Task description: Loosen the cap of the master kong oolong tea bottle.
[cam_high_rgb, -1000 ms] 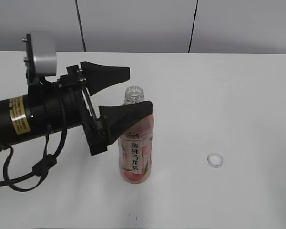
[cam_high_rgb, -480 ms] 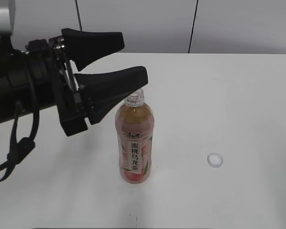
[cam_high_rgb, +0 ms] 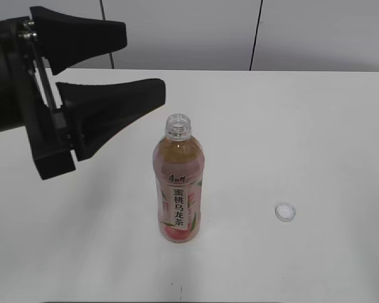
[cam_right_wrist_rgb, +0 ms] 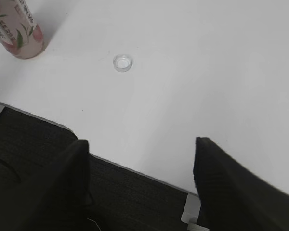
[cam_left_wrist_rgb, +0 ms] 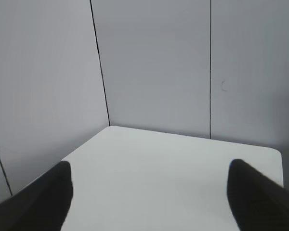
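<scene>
The master kong oolong tea bottle [cam_high_rgb: 178, 186] stands upright on the white table with its neck open and no cap on it. Its base also shows in the right wrist view [cam_right_wrist_rgb: 18, 30]. The white cap [cam_high_rgb: 285, 212] lies on the table to the bottle's right, hollow side up, and shows in the right wrist view [cam_right_wrist_rgb: 122, 62] too. My left gripper [cam_high_rgb: 144, 63] is open and empty, raised above and left of the bottle. In its own view [cam_left_wrist_rgb: 149, 192] only bare table lies between the jaws. My right gripper [cam_right_wrist_rgb: 142, 159] is open and empty, over the table's front edge.
The white table [cam_high_rgb: 316, 126] meets a grey panelled wall [cam_high_rgb: 183, 31] at the back. In the right wrist view the table's front edge [cam_right_wrist_rgb: 135, 169] runs across, with dark floor below it.
My left gripper has risen up and to the left, away from the bottle. The bottle and the cap have stayed where they were.
</scene>
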Controlling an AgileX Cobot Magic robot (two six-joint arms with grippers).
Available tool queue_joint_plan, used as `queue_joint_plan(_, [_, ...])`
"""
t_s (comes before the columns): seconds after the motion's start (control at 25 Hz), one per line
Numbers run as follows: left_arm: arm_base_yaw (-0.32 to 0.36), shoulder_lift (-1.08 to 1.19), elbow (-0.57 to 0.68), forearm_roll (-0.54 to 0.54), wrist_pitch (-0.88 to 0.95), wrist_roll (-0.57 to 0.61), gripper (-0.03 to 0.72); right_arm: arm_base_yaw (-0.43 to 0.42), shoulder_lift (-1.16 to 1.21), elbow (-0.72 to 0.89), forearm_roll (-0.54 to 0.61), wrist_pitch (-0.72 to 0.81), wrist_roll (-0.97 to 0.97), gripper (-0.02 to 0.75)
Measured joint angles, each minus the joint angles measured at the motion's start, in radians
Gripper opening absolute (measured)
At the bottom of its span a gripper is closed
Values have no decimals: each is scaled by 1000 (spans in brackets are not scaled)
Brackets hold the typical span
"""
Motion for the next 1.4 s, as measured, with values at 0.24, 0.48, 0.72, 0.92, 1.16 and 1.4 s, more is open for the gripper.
queue_joint_plan(0.24, [0, -57, 0, 84, 105, -104, 582, 0, 0, 0, 0, 0, 0, 513])
queue_joint_plan(0.48, [0, -59, 0, 99, 107, -174, 564, 0, 0, 0, 0, 0, 0, 513])
queue_joint_plan(0.72, [0, -78, 0, -5, 141, -191, 547, 0, 0, 0, 0, 0, 0, 513])
queue_joint_plan(0.92, [0, -108, 0, -136, 272, -193, 507, 0, 0, 0, 0, 0, 0, 513])
queue_joint_plan(1.16, [0, -180, 1, -310, 489, -99, 457, 0, 0, 0, 0, 0, 0, 513])
queue_joint_plan(1.4, [0, -320, 0, -586, 713, 161, 426, 0, 0, 0, 0, 0, 0, 513])
